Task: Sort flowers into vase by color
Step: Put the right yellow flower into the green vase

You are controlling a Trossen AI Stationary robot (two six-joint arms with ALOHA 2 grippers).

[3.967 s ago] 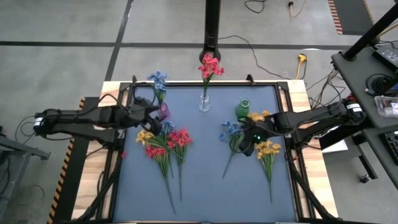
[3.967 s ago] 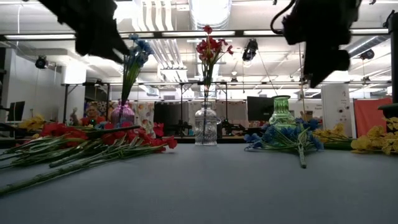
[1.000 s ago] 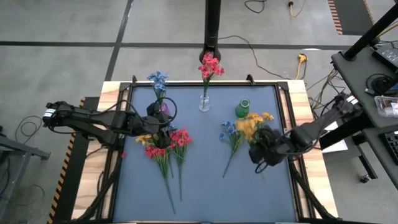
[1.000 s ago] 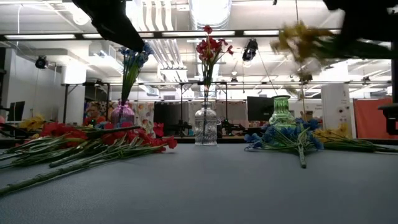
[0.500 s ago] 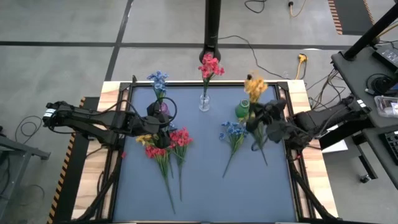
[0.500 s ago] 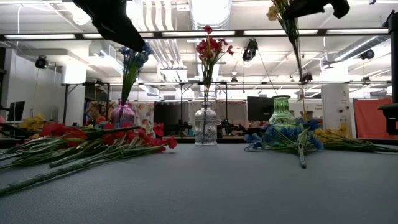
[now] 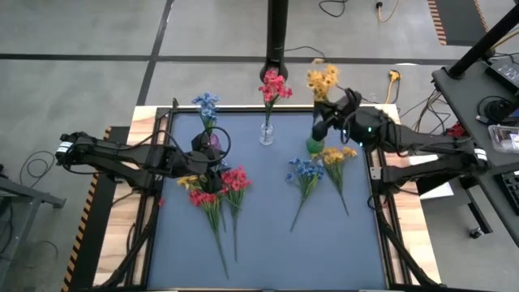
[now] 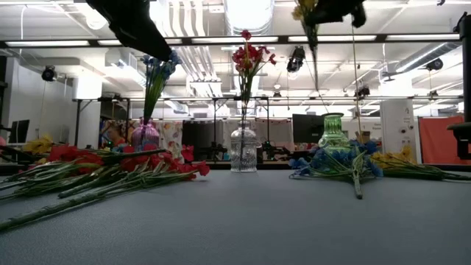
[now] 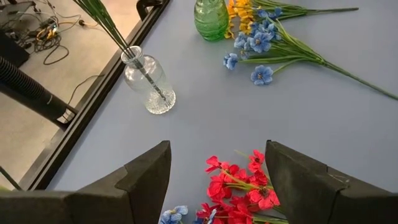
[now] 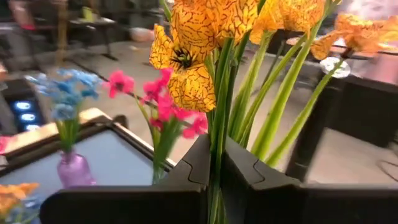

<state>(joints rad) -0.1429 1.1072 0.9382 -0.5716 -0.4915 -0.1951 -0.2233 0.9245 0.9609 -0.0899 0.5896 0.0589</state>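
Observation:
My right gripper (image 7: 327,116) is shut on a yellow flower sprig (image 7: 322,79), held high over the far right of the table, near the green vase (image 7: 315,144). A purple vase (image 7: 212,144) holds a blue sprig (image 7: 206,103), and a clear vase (image 7: 266,134) holds a red one (image 7: 274,85). Blue flowers (image 7: 302,170) and another yellow sprig (image 7: 332,154) lie flat on the mat beside the green vase. Red flowers (image 7: 235,180) lie at the left. My left gripper (image 9: 217,180) hangs open above them, touching nothing. My right gripper pinches the sprig's bunched green stems (image 10: 217,124) between its two fingers, just below the yellow blossoms. The fingers come level from the table's right side and lie across the stems. The sprig stands nearly upright, blossoms up. Its long stem (image 8: 314,55) hangs below the fingers, clear of table and vase.
A dark raised frame (image 7: 268,109) borders the blue mat on all sides. A black post (image 7: 276,32) rises behind the far edge. The near half of the mat (image 7: 276,251) holds only stem ends.
My right gripper has swung from the right near part of the mat toward the far edge and upward, tipping from pointing down to level and rolling. The yellow sprig went with it and turned from lying level to standing upright, blossoms up, by the green vase.

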